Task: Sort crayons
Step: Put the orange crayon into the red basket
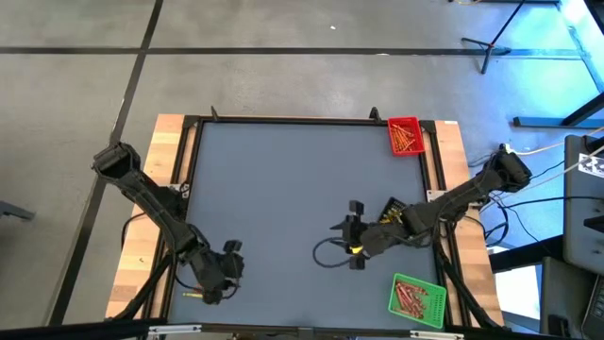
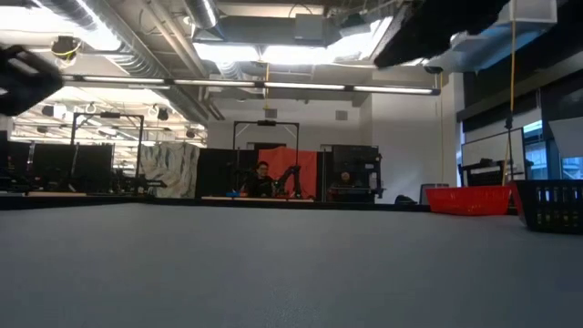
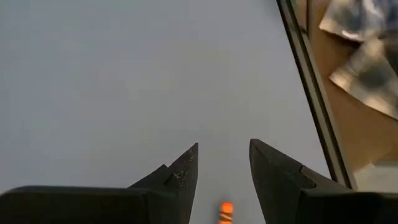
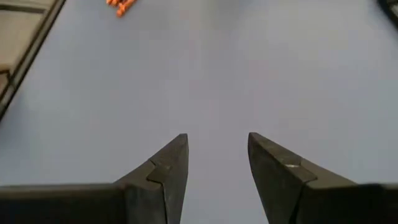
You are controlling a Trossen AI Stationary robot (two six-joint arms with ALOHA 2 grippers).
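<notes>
My left gripper [image 1: 225, 272] [image 3: 224, 146] hangs open over the mat's near left corner. One orange crayon [image 3: 226, 213] shows in the gap far back between its fingers, and I see neither finger touching it. My right gripper [image 1: 347, 236] [image 4: 217, 137] stands open over bare mat right of the middle, with nothing between its fingers. A few orange crayons [image 4: 121, 6] lie on the mat far ahead of it, near a table edge. More crayons lie in the red tray [image 1: 406, 135] and the green tray [image 1: 416, 297].
A black tray [image 1: 392, 212] sits partly under my right arm; it also shows in the low view [image 2: 551, 205], beside the red tray [image 2: 469, 199]. A dark frame [image 1: 193, 151] and wooden borders rim the grey mat [image 1: 283, 179]. People sit in the room beyond.
</notes>
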